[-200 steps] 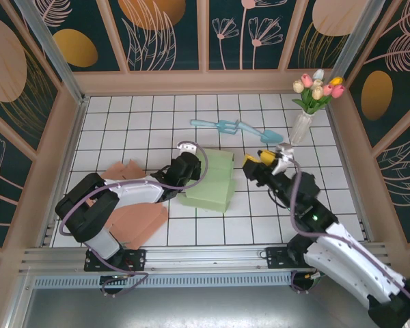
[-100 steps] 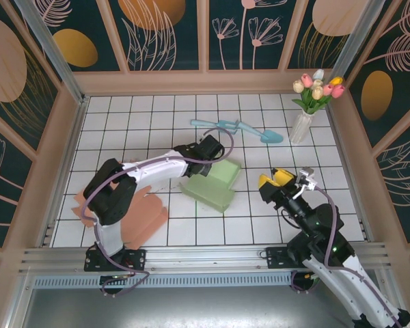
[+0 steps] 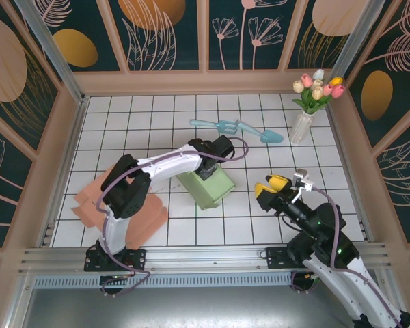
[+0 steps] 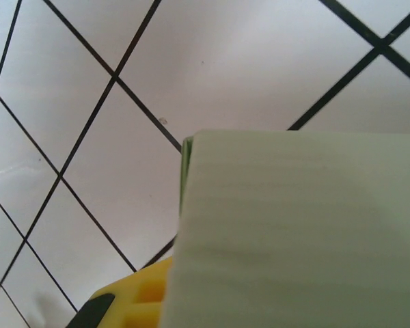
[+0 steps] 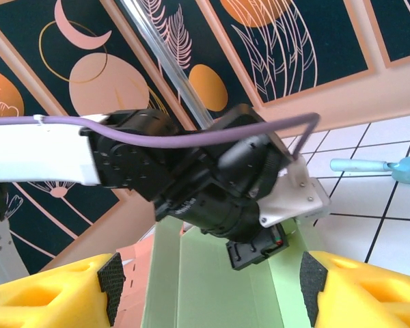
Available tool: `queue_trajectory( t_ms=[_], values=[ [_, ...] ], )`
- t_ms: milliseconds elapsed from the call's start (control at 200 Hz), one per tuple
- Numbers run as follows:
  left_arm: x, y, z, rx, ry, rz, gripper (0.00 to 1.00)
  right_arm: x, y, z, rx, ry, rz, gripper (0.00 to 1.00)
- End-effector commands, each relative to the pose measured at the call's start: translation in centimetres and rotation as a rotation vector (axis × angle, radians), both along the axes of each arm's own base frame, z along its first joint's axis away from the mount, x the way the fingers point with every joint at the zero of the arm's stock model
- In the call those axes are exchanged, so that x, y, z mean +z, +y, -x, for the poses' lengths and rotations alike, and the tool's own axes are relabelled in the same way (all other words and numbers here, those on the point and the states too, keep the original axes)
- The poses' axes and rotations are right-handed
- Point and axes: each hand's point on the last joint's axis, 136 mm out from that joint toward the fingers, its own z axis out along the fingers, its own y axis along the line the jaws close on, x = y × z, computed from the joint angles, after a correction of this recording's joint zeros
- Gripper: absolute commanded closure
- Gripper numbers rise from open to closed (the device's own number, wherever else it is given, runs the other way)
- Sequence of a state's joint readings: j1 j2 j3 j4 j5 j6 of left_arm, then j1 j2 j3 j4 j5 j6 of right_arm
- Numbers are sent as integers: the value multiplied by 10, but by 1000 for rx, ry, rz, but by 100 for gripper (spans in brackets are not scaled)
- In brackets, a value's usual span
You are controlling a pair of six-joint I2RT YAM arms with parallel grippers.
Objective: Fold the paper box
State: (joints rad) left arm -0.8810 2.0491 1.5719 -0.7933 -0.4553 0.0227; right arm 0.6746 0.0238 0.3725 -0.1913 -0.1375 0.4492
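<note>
The green paper box (image 3: 210,188) stands partly folded on the tiled floor at the middle of the top view. My left gripper (image 3: 216,154) is at its far edge, shut on a raised green panel (image 4: 301,232). That panel hides most of the jaws, leaving one yellow finger (image 4: 133,301) showing beside it. My right gripper (image 3: 273,186) hangs open to the right of the box, apart from it. In the right wrist view its yellow fingers (image 5: 48,294) frame the green box (image 5: 212,294), with the left arm's black wrist (image 5: 219,191) above it.
Flat salmon-pink cardboard sheets (image 3: 140,220) lie at the near left. A blue trowel and rake (image 3: 239,128) lie at the back. A glass vase of tulips (image 3: 302,125) stands at the back right. Wooden walls enclose the tiled floor.
My left gripper turned at the box's far edge, folding the wide flat box into a narrower shape. My right gripper drew back toward the near right.
</note>
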Motion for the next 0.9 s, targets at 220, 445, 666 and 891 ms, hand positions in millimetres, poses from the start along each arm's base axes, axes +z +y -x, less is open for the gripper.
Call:
queue_trajectory(
  t_ms=[220, 445, 666, 891],
  values=[
    [10, -18, -39, -30, -107, -79, 89, 12, -3, 6, 9, -15, -29, 29],
    [44, -21, -54, 5, -202, -62, 70, 10, -4, 4, -1, -11, -28, 29],
    [69, -37, -70, 44, -264, 4, 60, 8, -5, 2, -13, -8, -25, 29],
    [143, -36, -86, 270, -445, 188, 60, 7, -6, 1, -19, -6, -25, 29]
  ],
)
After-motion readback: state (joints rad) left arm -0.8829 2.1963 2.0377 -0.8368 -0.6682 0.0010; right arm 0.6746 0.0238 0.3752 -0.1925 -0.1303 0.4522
